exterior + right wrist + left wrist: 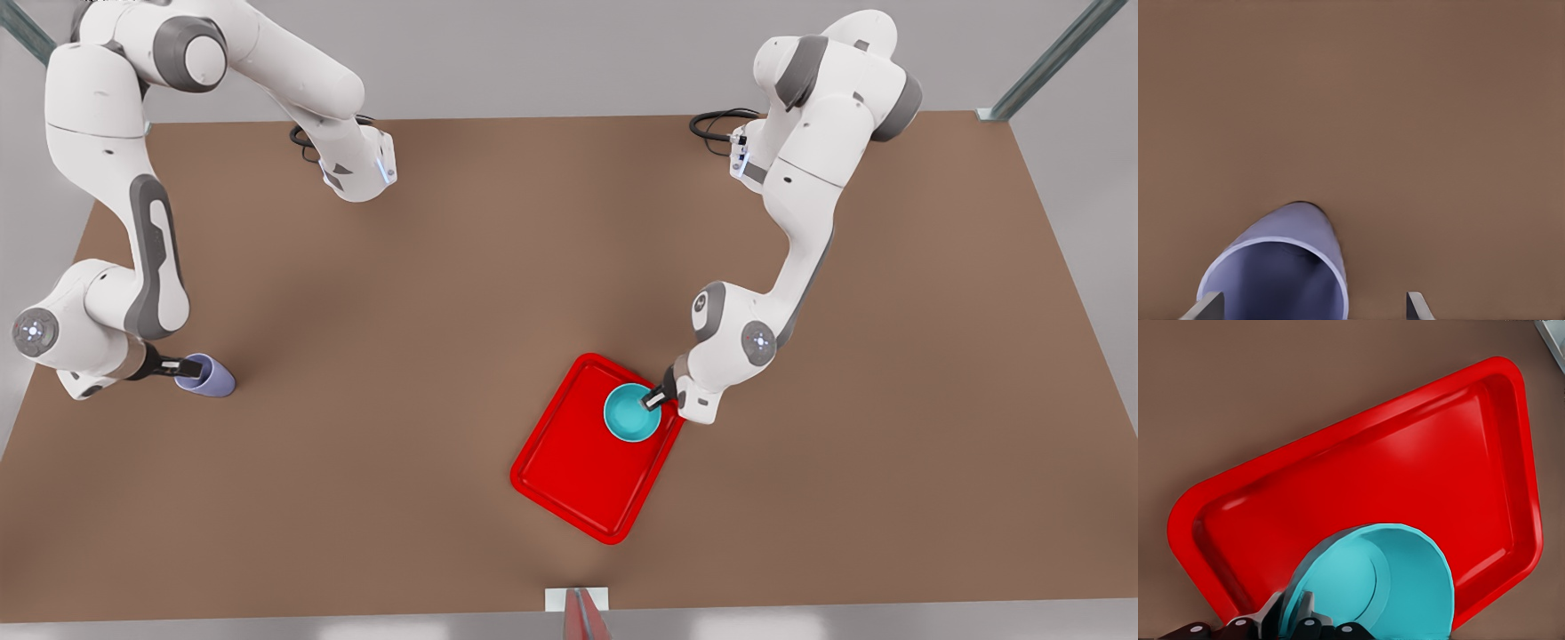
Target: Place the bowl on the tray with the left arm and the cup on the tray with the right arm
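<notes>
At the front view's lower left, the right gripper (187, 366) reaches the lavender cup (209, 377) on the brown table (427, 293); its 2 fingers (1205, 308) are spread, 1 at the rim, 1 apart. Right of center, the left gripper (656, 400) pinches the teal bowl (629, 414) over the red tray (578, 471).

Tray (1358, 473): glossy red plastic, smooth, strong highlights along my side's rim. Bowl (1405, 580): smooth teal plastic, soft sheen. Cup (1281, 273): lavender, smooth, near matt. Table (498, 267): brown, matt, no grain visible. My arm shells (800, 213): smooth white, satin, grey joints.
</notes>
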Motion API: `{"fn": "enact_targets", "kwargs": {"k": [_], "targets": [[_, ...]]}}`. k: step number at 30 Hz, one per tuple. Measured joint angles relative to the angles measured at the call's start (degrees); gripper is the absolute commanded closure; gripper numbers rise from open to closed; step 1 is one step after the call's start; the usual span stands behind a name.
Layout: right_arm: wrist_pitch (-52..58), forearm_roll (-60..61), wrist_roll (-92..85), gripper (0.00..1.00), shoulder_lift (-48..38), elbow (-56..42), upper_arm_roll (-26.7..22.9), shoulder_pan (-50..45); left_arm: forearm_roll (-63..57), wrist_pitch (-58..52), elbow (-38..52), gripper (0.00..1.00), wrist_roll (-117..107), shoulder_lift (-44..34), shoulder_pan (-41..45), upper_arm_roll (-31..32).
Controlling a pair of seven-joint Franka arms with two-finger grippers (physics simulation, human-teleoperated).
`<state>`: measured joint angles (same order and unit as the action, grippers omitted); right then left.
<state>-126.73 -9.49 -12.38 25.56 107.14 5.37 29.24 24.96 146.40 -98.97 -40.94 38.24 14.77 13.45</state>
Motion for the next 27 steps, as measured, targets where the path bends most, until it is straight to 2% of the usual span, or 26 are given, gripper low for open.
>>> {"fn": "enact_targets", "kwargs": {"k": [7, 9, 11, 12, 13, 14, 16, 17, 18, 19, 23, 27], "targets": [[-0.36, -0.01, -0.01, 0.0, 2.16, 0.09, 0.08, 0.2, 3.27, -0.22, 0.88, 0.0, 0.68, -0.17, -0.43, -0.35], [-0.36, -0.01, -0.01, 0.0, 2.56, 0.11, 0.08, 0.2, 2.59, -0.76, 0.6, 0.0, 6.99, -0.77, -0.75, -5.5], [-0.45, -0.01, 0.08, 0.0, 2.88, 0.09, 0.05, 0.23, 2.06, -9.92, 0.05, 0.0, 16.05, -5.23, -3.51, -15.83], [-0.45, -0.01, 0.08, 0.0, 3.13, 0.09, 0.08, 0.2, 1.87, -14.94, 0.16, 0.0, 17.93, -9.19, -7.89, -18.3], [-0.53, -0.01, 0.08, 0.0, 3.18, 0.01, 0.05, 0.23, 1.73, -19.05, 0.18, 0.0, 18.07, -11.19, -7.66, -21.12], [-0.88, -0.01, 0.08, 0.0, 3.39, -0.08, 0.02, 0.2, 0.88, -22.32, 0.24, 0.0, 19.98, -14.27, -7.77, -22.09], [-1.5, -0.01, 0.08, 0.03, 3.71, -0.09, 0.03, 0.19, -6.86, -40.18, 0.18, 0.0, 30.65, -26.58, -8.97, -21.8], [-1.51, -0.01, 0.08, 0.17, 3.71, -0.07, -0.01, 0.17, -10.7, -45.62, 0.26, 0.0, 36.81, -30.8, -9.55, -21.8], [-1.51, -0.01, 0.08, 0.22, 3.79, -0.07, -0.01, 0.12, -14.06, -46.18, 0.18, 0.0, 37.28, -33.32, -10.41, -21.34], [-1.51, -0.01, 0.08, 0.33, 4.04, -0.09, -0.01, 0.12, -16.65, -46.2, 0.18, 0.0, 37.36, -35.02, -10.51, -21.0], [-1.25, -0.01, -0.45, 0.79, 4.06, 0.0, -0.01, 0.3, -22.04, -46.55, 0.1, 0.0, 37.17, -35.33, -8.9, -20.38], [-0.99, -0.01, -0.36, 0.79, 4.06, -0.02, 0.01, 0.11, -23.81, -46.69, 0.0, 0.0, 37.03, -35.24, -9.23, -20.3]]}}
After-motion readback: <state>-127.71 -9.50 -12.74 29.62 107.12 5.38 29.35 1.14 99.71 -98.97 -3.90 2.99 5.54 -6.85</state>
